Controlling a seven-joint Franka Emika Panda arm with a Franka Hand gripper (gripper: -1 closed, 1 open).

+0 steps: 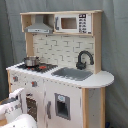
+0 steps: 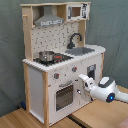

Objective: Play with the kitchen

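In the first exterior view, the kitchen [image 1: 60, 70] stands tall against a grey curtain [image 1: 115, 45], filling most of the frame. The robot's white arm [image 1: 15, 112] enters at the lower left corner, low against the front of the oven door [image 1: 31, 102]; the pincer itself cannot be made out here. Well above the arm, a small metal pot [image 1: 31, 61] sits on the black stovetop [image 1: 37, 66], with the grey sink [image 1: 74, 74] and black faucet [image 1: 84, 59] farther toward the first exterior view's right. The hood [image 1: 40, 27] and microwave [image 1: 72, 23] sit higher still.

In the second exterior view, the pincer [image 2: 83, 81] reaches in from the right, its tip just beside the windowed oven door [image 2: 64, 96], level with its upper right corner. It is open, not clenched. The pot [image 2: 46, 56] is above and left of the pincer, the sink [image 2: 82, 50] directly above it. The kitchen rests on wooden tabletops [image 2: 30, 120].
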